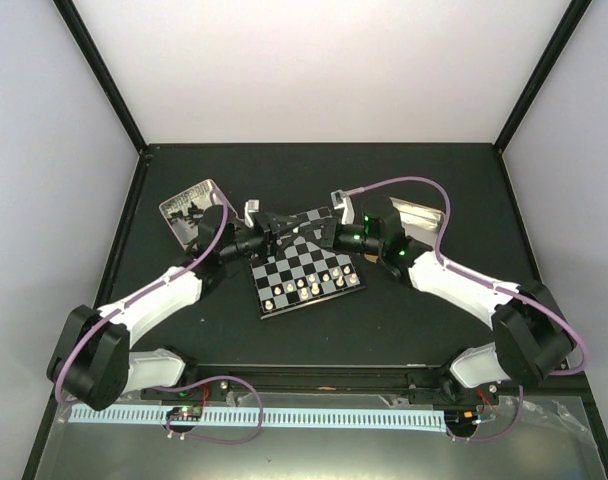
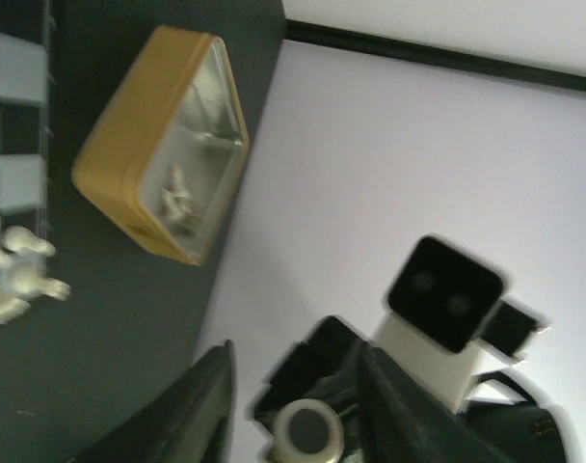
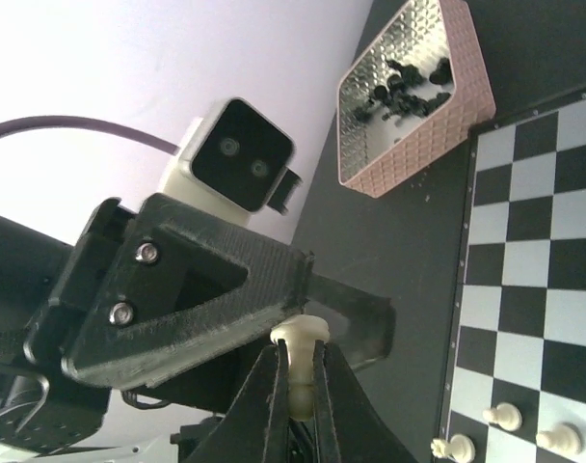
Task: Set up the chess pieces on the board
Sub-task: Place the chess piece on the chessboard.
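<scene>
both arms meet over the 12 o'clock edge of the board in the top view. the right gripper has its jaws pinched tight on one cream-white piece, whose round end pokes out just past the fingertips. the left gripper is right up against it, jaws apart with one finger on each side of that same piece. from its own camera there's a gap on both sides. in the right wrist view one left finger sits just over the piece's end, and i can't tell if it touches.

a row of white pieces stands upright along the board's 6 o'clock side, and the squares behind them look bare as far as the arms let me see. the pink tray sits at about 10 o'clock from the board with a heap of black pieces inside. the tan box is at about 2 o'clock, with a few pale pieces lying in it, too blurry to count.
</scene>
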`<state>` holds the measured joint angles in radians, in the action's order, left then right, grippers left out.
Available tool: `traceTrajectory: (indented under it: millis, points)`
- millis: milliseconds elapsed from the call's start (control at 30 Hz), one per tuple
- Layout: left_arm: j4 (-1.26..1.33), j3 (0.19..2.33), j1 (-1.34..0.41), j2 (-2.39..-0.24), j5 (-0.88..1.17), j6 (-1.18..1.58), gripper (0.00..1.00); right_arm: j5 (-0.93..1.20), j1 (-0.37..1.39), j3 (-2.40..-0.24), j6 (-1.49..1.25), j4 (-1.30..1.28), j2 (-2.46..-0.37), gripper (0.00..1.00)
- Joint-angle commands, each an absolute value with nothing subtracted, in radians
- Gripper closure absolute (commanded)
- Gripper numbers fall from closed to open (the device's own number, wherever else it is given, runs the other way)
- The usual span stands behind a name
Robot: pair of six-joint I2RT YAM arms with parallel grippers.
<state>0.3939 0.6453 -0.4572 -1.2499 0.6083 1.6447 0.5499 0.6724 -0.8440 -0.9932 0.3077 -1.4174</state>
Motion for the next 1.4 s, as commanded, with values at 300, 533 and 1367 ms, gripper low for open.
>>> traceTrajectory:
  millis: [300, 533, 1367]
  points:
    - [-0.249, 0.681, -0.368, -1.021, 0.191, 0.989, 0.3, 0.331, 0.681, -1.327, -0.567, -0.708, -1.687, 0.99]
    - [-0.352, 0.689, -0.355, -0.957, 0.102, 0.782, 0.29, 0.17, 0.682, -1.516, -0.449, -0.937, -1.885, 0.98]
    - [-0.388, 0.677, -0.34, -1.015, 0.181, 0.693, 0.29, 0.068, 0.683, -1.702, -0.391, -1.045, -2.117, 0.78]
